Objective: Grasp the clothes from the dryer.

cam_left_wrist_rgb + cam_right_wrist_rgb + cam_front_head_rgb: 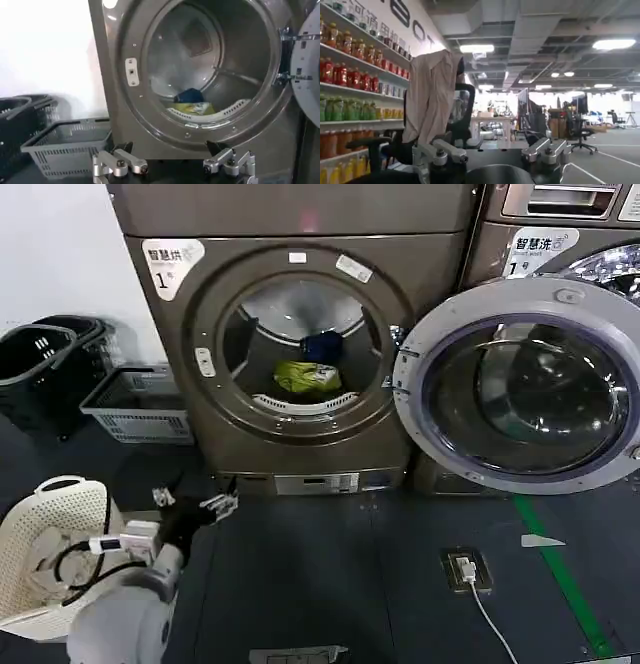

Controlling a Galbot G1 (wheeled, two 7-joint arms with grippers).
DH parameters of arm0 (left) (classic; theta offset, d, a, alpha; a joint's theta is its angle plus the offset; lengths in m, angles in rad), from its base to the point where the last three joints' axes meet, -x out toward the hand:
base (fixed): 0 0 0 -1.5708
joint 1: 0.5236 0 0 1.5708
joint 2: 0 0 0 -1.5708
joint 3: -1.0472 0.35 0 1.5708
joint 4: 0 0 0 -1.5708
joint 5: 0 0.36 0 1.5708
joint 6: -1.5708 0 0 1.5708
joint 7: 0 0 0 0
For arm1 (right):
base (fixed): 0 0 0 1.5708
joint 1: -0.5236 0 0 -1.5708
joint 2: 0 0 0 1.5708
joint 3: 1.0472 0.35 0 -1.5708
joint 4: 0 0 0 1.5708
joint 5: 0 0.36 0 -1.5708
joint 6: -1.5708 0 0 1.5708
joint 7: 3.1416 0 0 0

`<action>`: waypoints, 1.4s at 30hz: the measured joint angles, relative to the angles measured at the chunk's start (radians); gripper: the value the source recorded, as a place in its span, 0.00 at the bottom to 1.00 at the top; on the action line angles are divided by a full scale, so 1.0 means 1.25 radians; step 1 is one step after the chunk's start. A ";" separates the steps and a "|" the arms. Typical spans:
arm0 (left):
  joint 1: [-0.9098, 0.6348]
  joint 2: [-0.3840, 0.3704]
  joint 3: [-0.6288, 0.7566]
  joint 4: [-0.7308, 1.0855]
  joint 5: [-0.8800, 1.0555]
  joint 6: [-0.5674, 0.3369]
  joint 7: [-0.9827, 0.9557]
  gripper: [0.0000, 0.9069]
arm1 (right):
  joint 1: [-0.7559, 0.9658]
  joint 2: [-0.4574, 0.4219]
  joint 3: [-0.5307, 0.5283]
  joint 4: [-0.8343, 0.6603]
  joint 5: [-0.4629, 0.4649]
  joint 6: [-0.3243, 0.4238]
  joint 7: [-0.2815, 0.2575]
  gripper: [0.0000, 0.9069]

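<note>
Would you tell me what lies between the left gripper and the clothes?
In the head view, bare dark floor, then the dryer porthole's lower rim, separates left gripper from clothes.

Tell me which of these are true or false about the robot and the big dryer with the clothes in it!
1. The dryer door is closed. False: it hangs wide open to the right.
2. A yellow-green garment lies in the drum. True.
3. The dark blue garment is on the floor. False: it sits in the drum, behind the yellow-green one.
4. The left gripper is already holding the clothes. False: it is open and empty, low in front of the dryer.
5. A grey basket stands left of the dryer. True.
6. The right gripper is open, facing away towards shelves and a chair. True.
</note>
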 measured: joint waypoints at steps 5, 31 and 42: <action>0.002 -0.001 0.000 0.000 0.000 0.000 0.000 1.00 | 0.001 0.000 -0.004 -0.003 0.006 0.007 0.008 1.00; 0.003 -0.004 0.000 0.007 0.001 0.000 0.003 1.00 | 0.006 -0.005 -0.013 -0.019 0.008 0.025 0.021 1.00; 0.006 -0.006 0.000 0.006 0.000 0.000 0.003 1.00 | 0.001 -0.003 -0.011 -0.023 0.008 0.035 0.026 1.00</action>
